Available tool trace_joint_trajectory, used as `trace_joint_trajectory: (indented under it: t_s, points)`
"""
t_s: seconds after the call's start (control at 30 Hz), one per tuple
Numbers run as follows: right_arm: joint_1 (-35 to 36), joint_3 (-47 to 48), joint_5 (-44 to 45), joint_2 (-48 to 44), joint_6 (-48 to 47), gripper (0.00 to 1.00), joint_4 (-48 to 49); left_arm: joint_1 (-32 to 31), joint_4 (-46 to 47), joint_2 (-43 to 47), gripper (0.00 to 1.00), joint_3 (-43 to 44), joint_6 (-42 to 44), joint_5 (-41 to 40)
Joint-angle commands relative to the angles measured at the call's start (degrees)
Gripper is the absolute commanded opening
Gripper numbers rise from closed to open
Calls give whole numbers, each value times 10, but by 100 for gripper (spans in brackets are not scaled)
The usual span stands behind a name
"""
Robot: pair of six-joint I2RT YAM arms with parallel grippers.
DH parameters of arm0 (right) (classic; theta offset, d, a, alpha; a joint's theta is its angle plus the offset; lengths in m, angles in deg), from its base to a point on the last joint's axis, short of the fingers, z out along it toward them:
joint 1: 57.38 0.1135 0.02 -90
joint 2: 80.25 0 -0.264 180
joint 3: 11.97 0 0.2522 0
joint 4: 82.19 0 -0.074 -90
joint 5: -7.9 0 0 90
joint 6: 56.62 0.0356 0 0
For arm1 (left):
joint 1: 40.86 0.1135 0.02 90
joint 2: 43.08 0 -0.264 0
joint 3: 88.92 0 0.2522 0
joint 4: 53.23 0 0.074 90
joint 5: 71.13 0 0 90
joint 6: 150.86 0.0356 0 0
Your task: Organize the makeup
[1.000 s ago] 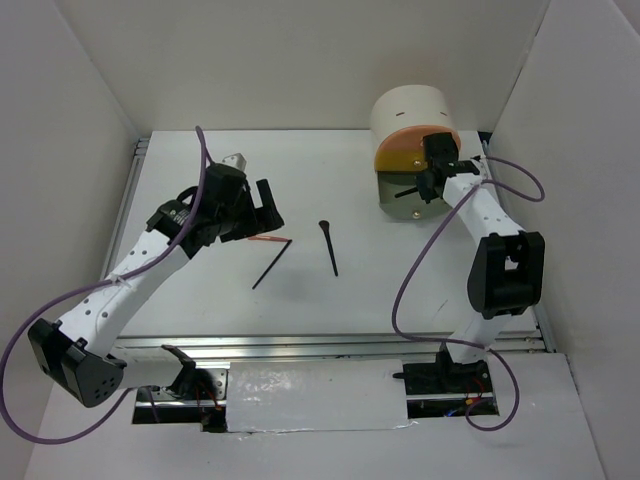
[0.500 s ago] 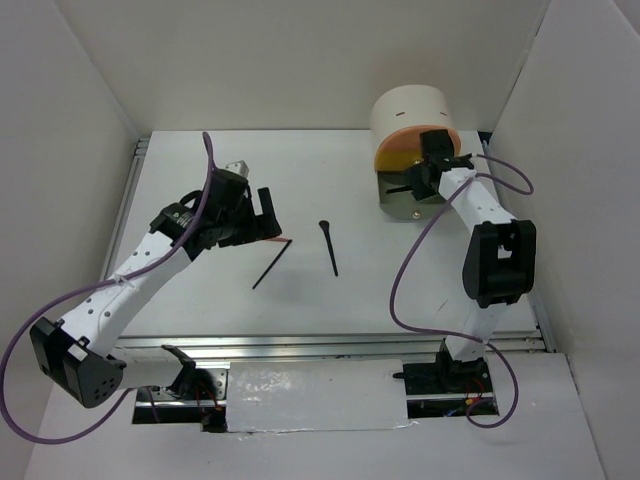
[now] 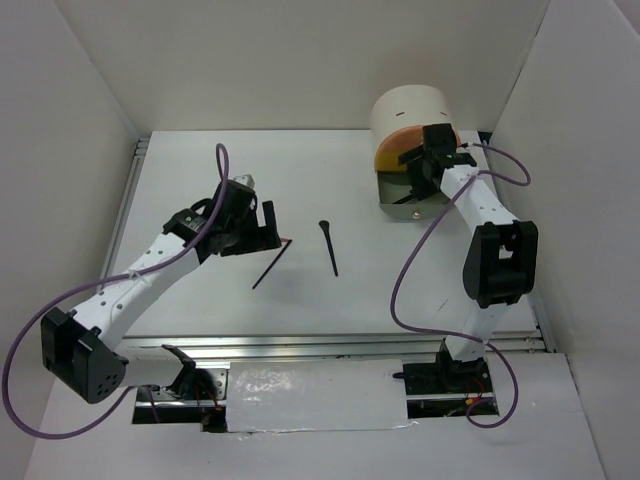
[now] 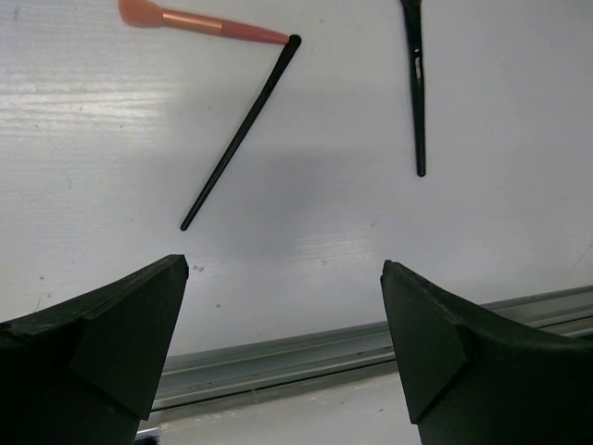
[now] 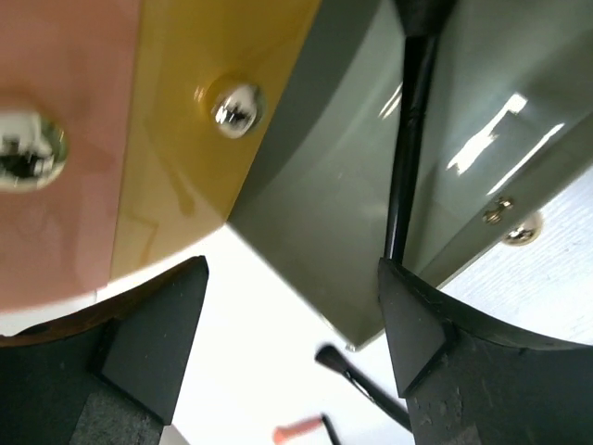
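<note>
Left gripper [image 4: 284,271] is hanging open and empty over the counter [image 4: 306,232]. Its wrist view is showing in full a coral-pink brush [image 4: 199,20] whose tip is meeting the end of a thin black stick [image 4: 239,134], with a black brush [image 4: 416,83] lying apart to the right, whereas the top view is hiding most of the coral-pink brush behind the gripper. Right gripper [image 5: 292,271], fingers likewise spread around nothing, is facing the cream drawer box [image 3: 410,108] at the counter's far right, and both its wrist view and the top view are revealing a second black stick [image 5: 406,139] lying inside the pulled-out green drawer [image 5: 324,213], beside the yellow drawer front [image 5: 195,158].
</note>
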Motion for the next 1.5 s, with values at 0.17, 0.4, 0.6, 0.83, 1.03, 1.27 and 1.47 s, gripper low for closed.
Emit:
trace_joint_trajectory:
  t_s: [0.17,0.4,0.6,0.83,1.03,1.27,1.47]
  points:
    - [67,-101,-151,-144,-173,82,112,2,70,-112,95,-28,61,20]
    - [115,-213,-211,-266,-235,81,134,1,75,-238,87,30,100,-15]
    - [122,-239,-228,-322,-256,81,124,2,73,-333,77,82,128,-30]
    - [122,-272,-247,-354,-248,81,132,2,72,-409,66,116,130,-23]
    - [122,-276,-248,-364,-249,81,131,2,64,-419,43,105,123,-26]
    - [122,-261,-252,-360,-248,81,131,-2,71,-388,19,55,107,-10]
    - [122,-294,-279,-358,-243,81,170,-10,56,-347,0,53,98,21]
